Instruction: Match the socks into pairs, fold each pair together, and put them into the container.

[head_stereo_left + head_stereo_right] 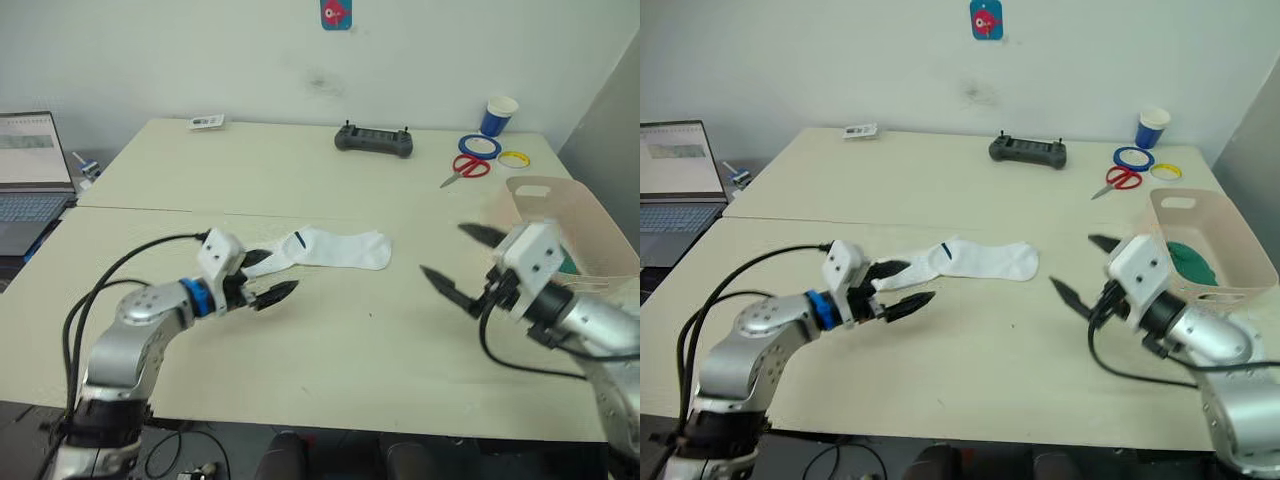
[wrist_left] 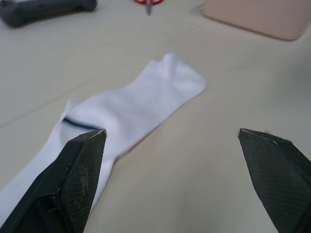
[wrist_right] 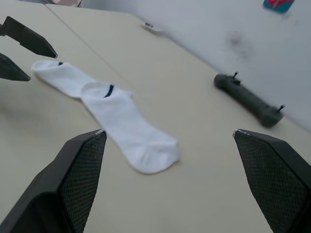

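White socks [image 1: 975, 260] lying overlapped mid-desk, green already showing in the container [image 1: 1230, 285], left gripper [image 1: 898, 290] and right gripper [image 1: 1085, 270] both hovering with fingers spread, likely closing next on the cuff end for folding.

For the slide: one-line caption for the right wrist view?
Open right claw faces white socks on table, left claw at their far end.

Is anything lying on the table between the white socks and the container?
No. In the head views, bare table runs from the white socks to the container; the open right gripper hovers over that stretch.
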### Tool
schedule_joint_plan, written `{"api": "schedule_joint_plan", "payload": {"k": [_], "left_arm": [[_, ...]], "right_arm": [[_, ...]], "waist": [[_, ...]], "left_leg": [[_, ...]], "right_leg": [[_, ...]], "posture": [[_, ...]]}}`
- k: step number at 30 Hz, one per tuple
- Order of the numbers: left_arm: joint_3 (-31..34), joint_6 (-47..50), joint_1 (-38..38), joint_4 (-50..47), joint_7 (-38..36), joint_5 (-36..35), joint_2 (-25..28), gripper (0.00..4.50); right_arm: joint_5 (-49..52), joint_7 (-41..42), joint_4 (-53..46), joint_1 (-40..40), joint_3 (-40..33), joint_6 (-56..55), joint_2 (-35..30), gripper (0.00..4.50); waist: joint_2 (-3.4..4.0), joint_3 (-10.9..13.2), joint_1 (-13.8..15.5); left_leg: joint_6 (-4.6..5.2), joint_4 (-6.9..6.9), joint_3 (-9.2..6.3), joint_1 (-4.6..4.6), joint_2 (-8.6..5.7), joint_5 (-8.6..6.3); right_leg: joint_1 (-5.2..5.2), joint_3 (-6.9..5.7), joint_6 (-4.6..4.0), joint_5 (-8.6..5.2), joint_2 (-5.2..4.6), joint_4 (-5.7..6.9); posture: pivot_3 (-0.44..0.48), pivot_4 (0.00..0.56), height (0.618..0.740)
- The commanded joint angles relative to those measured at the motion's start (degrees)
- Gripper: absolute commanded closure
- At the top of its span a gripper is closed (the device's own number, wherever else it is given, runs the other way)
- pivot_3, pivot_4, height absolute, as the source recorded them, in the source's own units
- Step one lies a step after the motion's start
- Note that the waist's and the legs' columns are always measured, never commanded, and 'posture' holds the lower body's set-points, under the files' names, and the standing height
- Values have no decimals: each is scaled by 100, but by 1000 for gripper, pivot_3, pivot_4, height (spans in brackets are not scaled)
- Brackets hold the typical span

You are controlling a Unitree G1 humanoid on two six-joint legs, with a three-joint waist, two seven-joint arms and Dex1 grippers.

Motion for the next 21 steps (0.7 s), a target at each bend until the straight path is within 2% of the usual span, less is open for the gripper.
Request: {"api": "schedule_joint_plan", "payload": {"k": [1,4,7,14,21], "left_arm": [[293,-50,177,24,48,-132,72,0],[394,-26,198,214,110,-153,93,0],[407,83,-67,450,347,-139,17,0],[90,844,-1591,1663,1240,100,-424,0],[-599,665,-2831,3240,1261,736,-690,0]], "right_arm": [[-94,-107,-206,671,153,-268,20,13],[-35,-62,-308,1137,269,-421,-17,13],[44,-217,-443,1185,355,-405,68,13],[-234,-454,-418,937,742,-431,-18,13],[-233,-650,-506,598,996,-245,31,13]], "waist": [[-5,-2,16],[-5,-2,-5],[-5,-2,-37],[-12,-3,-45],[-14,-2,-45]], "left_leg": [[0,-1,0,0,-3,0],[0,1,4,2,-3,0],[0,1,6,9,2,0],[-1,2,4,4,4,1],[-1,0,2,0,3,1]], "right_leg": [[0,-2,1,1,-3,0],[1,-1,2,10,-3,0],[1,3,-8,19,3,0],[-2,1,4,30,15,-5],[-5,-1,8,28,18,-6]], "posture": [[0,150,740],[0,150,740],[0,150,740],[0,150,740],[0,150,740]]}}
